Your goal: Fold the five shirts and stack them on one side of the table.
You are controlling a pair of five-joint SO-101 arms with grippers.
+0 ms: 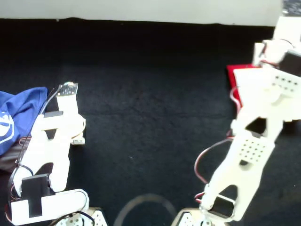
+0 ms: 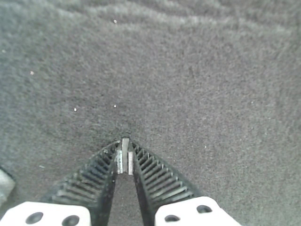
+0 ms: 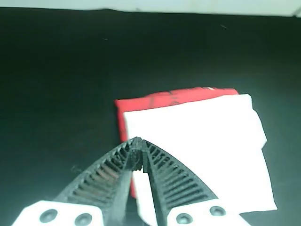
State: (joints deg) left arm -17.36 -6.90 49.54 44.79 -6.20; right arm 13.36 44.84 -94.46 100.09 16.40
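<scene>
The left claw (image 2: 124,151) is pinched shut with nothing in it, and its tips point down at the dark desk (image 2: 197,70). Just beside that arm, at the left edge of the desk, lies a blue shirt (image 1: 19,110) — all crumpled, not folded. The right claw (image 3: 138,147) is shut too, tips together. It hangs over a folded white shirt (image 3: 202,150) — that one lies on a folded red shirt (image 3: 155,100) at the desk's right edge.
</scene>
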